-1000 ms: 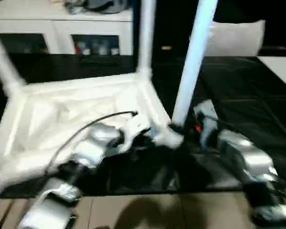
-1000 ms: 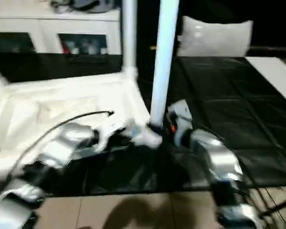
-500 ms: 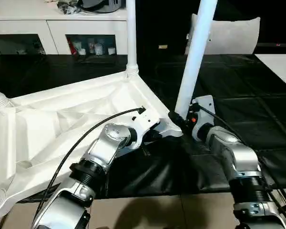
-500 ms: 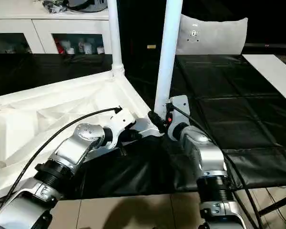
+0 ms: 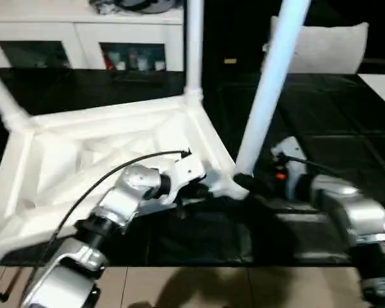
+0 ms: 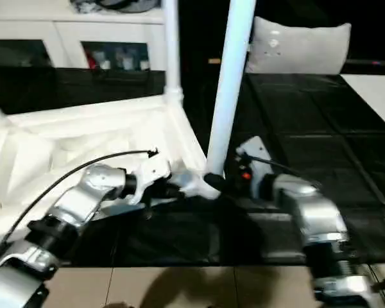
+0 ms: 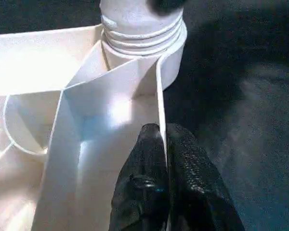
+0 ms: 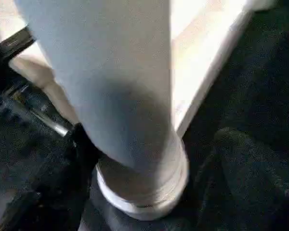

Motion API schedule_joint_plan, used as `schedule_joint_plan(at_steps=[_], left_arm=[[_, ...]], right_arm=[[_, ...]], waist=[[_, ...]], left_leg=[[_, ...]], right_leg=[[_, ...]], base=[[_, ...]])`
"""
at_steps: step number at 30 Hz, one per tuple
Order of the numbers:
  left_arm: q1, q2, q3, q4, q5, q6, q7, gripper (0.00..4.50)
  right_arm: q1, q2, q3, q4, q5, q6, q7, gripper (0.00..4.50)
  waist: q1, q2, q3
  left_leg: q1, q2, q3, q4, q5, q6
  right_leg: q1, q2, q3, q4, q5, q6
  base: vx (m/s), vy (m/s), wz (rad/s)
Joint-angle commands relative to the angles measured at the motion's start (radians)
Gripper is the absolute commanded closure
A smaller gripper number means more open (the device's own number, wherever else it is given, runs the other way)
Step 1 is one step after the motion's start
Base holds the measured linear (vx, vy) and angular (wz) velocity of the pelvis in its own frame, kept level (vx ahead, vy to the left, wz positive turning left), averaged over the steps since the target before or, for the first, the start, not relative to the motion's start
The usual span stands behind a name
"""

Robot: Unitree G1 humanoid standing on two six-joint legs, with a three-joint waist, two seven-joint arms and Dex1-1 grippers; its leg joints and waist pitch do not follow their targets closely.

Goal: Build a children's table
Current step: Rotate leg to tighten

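Observation:
The children's table top (image 5: pixel 83 154) lies upside down on the black work table, ribbed underside up. Three white legs stand in its corner sockets: one at the far corner (image 5: pixel 194 45), one at the left (image 5: pixel 3 96), and one at the near right corner (image 5: pixel 269 90). My left gripper (image 7: pixel 163 132) is shut on the top's thin rim wall, just short of the near right socket (image 7: pixel 142 29). My right gripper (image 5: pixel 250 183) is open at the foot of the near right leg (image 8: pixel 125 86), with one black finger (image 8: pixel 82 144) close against it and the other (image 8: pixel 245 159) standing off.
The black-covered work table (image 5: pixel 321 115) stretches away to the right. A white cabinet (image 5: pixel 83 32) stands at the back, and a white cushion (image 5: pixel 333 48) at the back right. A white board (image 5: pixel 382 86) lies at the right edge. Tan floor (image 5: pixel 179 289) runs along the table's front edge.
My right gripper's fingers have spread wider around the leg's foot. The left gripper keeps its hold on the rim. The whole view has shifted with the head.

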Motion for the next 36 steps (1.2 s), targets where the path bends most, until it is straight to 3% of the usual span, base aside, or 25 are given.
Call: schedule_joint_plan(at_steps=[1, 2, 5, 19, 24, 27, 31, 32, 36], left_arm=[[0.006, 0.006, -0.037, -0.034, -0.017, -0.023, -0.084, 4.5], [0.006, 0.009, -0.037, -0.034, -0.018, -0.024, -0.093, 4.5], [0.008, 0.024, -0.043, -0.04, -0.022, -0.03, -0.129, 4.5], [0.017, 0.044, -0.052, -0.059, -0.034, -0.017, -0.172, 4.5], [0.018, 0.042, -0.047, -0.061, -0.035, -0.01, -0.168, 4.5], [0.008, 0.014, -0.03, -0.051, -0.023, 0.054, -0.098, 4.5], [-0.016, -0.05, 0.012, -0.002, -0.003, 0.112, 0.062, 4.5], [-0.023, -0.071, 0.024, 0.014, 0.005, 0.128, 0.116, 4.5], [-0.045, -0.137, 0.057, 0.056, 0.028, 0.204, 0.282, 4.5]], right_arm=[[0.009, -0.023, 0.014, -0.029, 0.018, -0.033, 0.067, 0.48], [0.01, -0.031, 0.016, -0.029, 0.024, -0.036, 0.088, 0.76], [0.011, -0.043, 0.019, -0.025, 0.045, -0.029, 0.136, 0.86], [0.033, -0.052, 0.06, -0.046, 0.071, -0.017, 0.222, 2.19], [0.045, -0.049, 0.06, -0.059, 0.083, -0.003, 0.221, 2.37], [0.044, -0.012, 0.058, -0.053, 0.076, 0.018, 0.146, 2.41], [0.005, 0.091, 0.025, 0.004, 0.036, 0.055, -0.057, 2.43], [-0.011, 0.128, 0.008, 0.029, 0.026, 0.069, -0.128, 2.43], [-0.056, 0.225, -0.021, 0.113, -0.034, 0.082, -0.348, 2.45]], waist=[[0.001, -0.01, -0.061], [0.002, -0.011, -0.061], [0.007, -0.014, -0.061], [0.016, -0.012, -0.062], [0.017, -0.014, -0.064], [0.015, -0.012, -0.063], [0.008, -0.013, -0.056], [0.002, -0.01, -0.054], [-0.022, -0.012, -0.055]], left_leg=[[-0.003, 0.017, 0.007, -0.053, -0.148, 0.063], [-0.003, 0.017, 0.008, -0.053, -0.148, 0.062], [-0.002, 0.017, 0.007, -0.053, -0.159, 0.061], [-0.002, 0.017, 0.006, -0.052, -0.15, 0.052], [-0.003, 0.017, 0.006, -0.051, -0.135, 0.054], [-0.003, 0.016, 0.007, -0.051, -0.137, 0.05], [0.001, 0.011, 0.003, -0.056, -0.193, 0.021], [0.002, 0.009, 0.004, -0.056, -0.207, 0.013], [-0.001, 0.006, -0.004, -0.059, -0.24, -0.007]], right_leg=[[0.059, -0.064, 0.037, -0.067, -0.177, -0.2], [0.058, -0.064, 0.037, -0.068, -0.182, -0.2], [0.059, -0.065, 0.035, -0.07, -0.216, -0.196], [0.057, -0.065, 0.035, -0.07, -0.235, -0.184], [0.058, -0.063, 0.035, -0.066, -0.209, -0.185], [0.058, -0.063, 0.034, -0.066, -0.206, -0.191], [0.054, -0.065, 0.031, -0.085, -0.383, -0.14], [0.047, -0.063, 0.03, -0.089, -0.415, -0.131], [0.05, -0.064, 0.026, -0.094, -0.463, -0.104]], base=[[0.0, 0.0, 0.0], [0.0, 0.0, 0.0], [0.0, 0.0, 0.0], [0.0, 0.0, 0.0], [0.0, 0.0, 0.0], [0.0, 0.0, 0.0], [0.0, 0.0, 0.0], [0.0, 0.0, 0.0], [0.0, 0.0, 0.0]])
